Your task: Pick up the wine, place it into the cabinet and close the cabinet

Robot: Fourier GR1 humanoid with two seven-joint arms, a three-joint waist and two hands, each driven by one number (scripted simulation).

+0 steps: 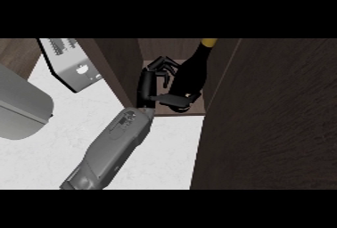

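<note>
The wine bottle [192,71] is dark with a yellow cap and stands tilted inside the open dark wood cabinet [121,67], its base near the shelf's front edge. My left hand [153,82] reaches into the cabinet from the lower left. Its fingers curl against the bottle's left side and the thumb lies across the bottle's base. The cabinet door [276,116] stands open and fills the right side of the view. My right hand does not show.
A grey metal appliance [74,67] sits on the white counter [46,156] left of the cabinet. A large rounded grey object [20,107] lies at the left edge. The open door blocks everything to the right.
</note>
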